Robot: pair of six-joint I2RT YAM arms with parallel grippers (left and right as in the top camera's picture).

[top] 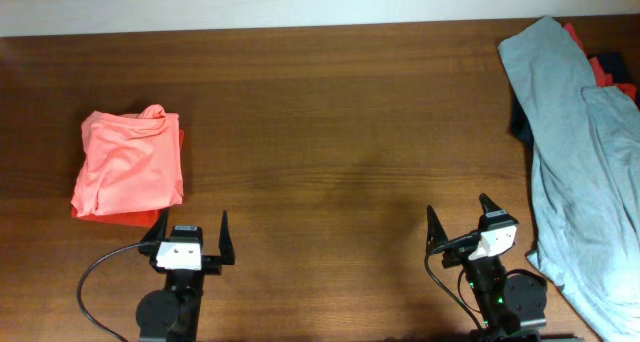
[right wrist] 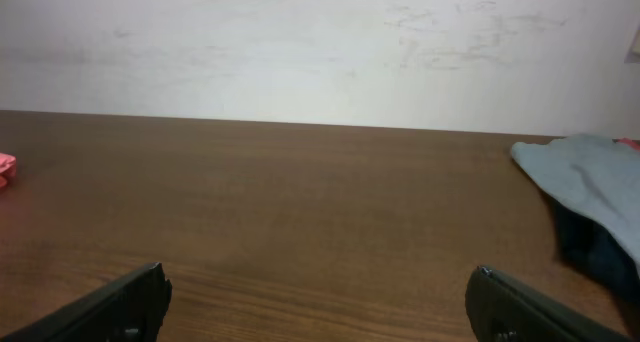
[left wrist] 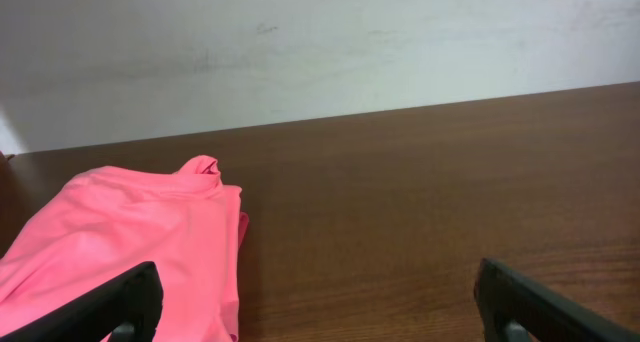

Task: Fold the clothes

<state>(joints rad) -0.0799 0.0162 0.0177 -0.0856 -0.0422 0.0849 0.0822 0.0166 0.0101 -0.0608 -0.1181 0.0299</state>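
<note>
A salmon-pink T-shirt (top: pixel 128 167) lies folded in a loose bundle at the table's left; no lettering shows. It fills the lower left of the left wrist view (left wrist: pixel 120 247). A grey-blue T-shirt (top: pixel 580 152) lies spread along the right edge, over a red-orange garment (top: pixel 603 67) and a dark one. Its corner shows in the right wrist view (right wrist: pixel 590 182). My left gripper (top: pixel 192 229) is open and empty just in front of the pink shirt's near right corner. My right gripper (top: pixel 460 217) is open and empty, left of the grey-blue shirt.
The brown wooden table (top: pixel 340 132) stretches between the two piles. A pale wall (top: pixel 250 2) runs along the far edge. A black cable (top: pixel 95 282) loops beside the left arm base.
</note>
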